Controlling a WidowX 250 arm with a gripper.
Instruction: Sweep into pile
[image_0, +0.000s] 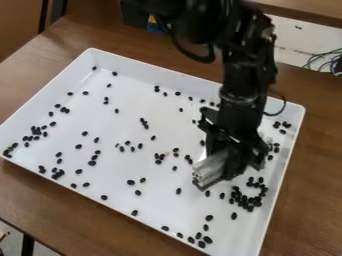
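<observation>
Wooden counter (133, 240), bearing one white tray (167, 70). Black beans (208, 240): strewn throughout, clustered at right; presumably light, hard, apt to roll. Pincer (226, 165): clamped on pale sweeper (210, 170) above tray; best held high, lower edge free.

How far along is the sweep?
Early, I'd judge. Done: one loose cluster of beans at the tray's right in view. In hand: the gripper is low beside it, a pale block at its end, probably the sweeper. Left: beans scattered everywhere else, some in small clumps.
</observation>
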